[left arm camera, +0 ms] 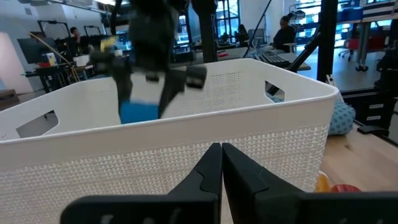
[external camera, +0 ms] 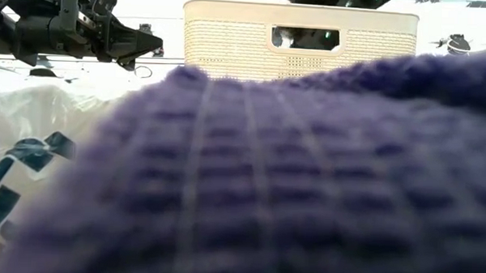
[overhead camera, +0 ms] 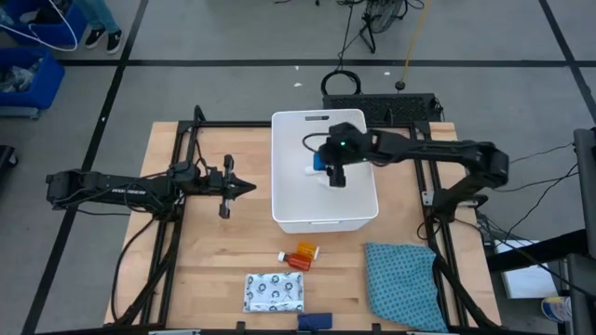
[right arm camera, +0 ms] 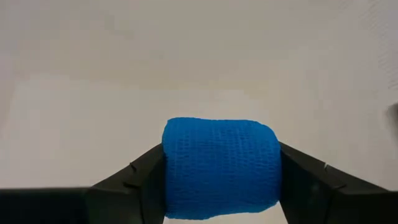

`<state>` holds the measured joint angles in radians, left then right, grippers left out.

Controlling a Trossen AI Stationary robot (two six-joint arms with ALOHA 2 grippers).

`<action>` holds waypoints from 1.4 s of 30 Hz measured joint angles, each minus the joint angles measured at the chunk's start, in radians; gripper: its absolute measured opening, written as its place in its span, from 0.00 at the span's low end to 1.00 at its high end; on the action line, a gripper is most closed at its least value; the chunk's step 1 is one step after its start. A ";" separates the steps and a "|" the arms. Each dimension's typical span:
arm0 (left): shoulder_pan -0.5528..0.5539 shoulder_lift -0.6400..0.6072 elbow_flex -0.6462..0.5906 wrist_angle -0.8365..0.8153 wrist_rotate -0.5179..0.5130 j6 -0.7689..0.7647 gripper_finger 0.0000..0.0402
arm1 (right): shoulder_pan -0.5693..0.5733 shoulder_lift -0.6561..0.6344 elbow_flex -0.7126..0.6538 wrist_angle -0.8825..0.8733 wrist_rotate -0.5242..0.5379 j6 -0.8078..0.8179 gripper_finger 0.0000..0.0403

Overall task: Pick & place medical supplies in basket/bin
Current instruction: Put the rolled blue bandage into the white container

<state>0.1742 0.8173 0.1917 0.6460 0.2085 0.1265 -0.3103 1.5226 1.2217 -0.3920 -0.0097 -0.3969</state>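
Note:
My right gripper (overhead camera: 335,173) hangs over the inside of the white tub (overhead camera: 279,167), shut on a blue wrap roll (right arm camera: 221,165). In the left wrist view the roll (left arm camera: 138,112) shows just behind the tub's near wall (left arm camera: 249,124). My left gripper (overhead camera: 244,188) waits shut, raised, left of the tub; its fingertips (left arm camera: 221,149) meet. Near the table's front lie orange pill bottles (overhead camera: 303,253), a white dark-patterned packet (overhead camera: 275,291) and a dark blue bar (overhead camera: 315,321). My right gripper pinches the blue roll between its two fingers (right arm camera: 140,177), one on each flat end of the roll (right arm camera: 273,168). The fingers slant down from above. The roll is lifted clear over the tub's floor, its axis lying level from finger to finger.
A teal patterned cloth (overhead camera: 402,284) lies at the table's near right corner. In the low view a blurred blue-violet knit surface (external camera: 307,171) close to the lens fills most of the picture, the packet (external camera: 15,169) beside it and the tub (external camera: 230,39) behind.

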 joint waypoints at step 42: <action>0.001 0.000 0.000 -0.012 0.000 0.003 0.04 | -0.032 0.149 -0.004 -0.156 -0.009 0.071 0.74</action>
<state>0.1753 0.8173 0.1917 0.6339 0.2083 0.1291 -0.3420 1.6714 1.2175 -0.5478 -0.0182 -0.3260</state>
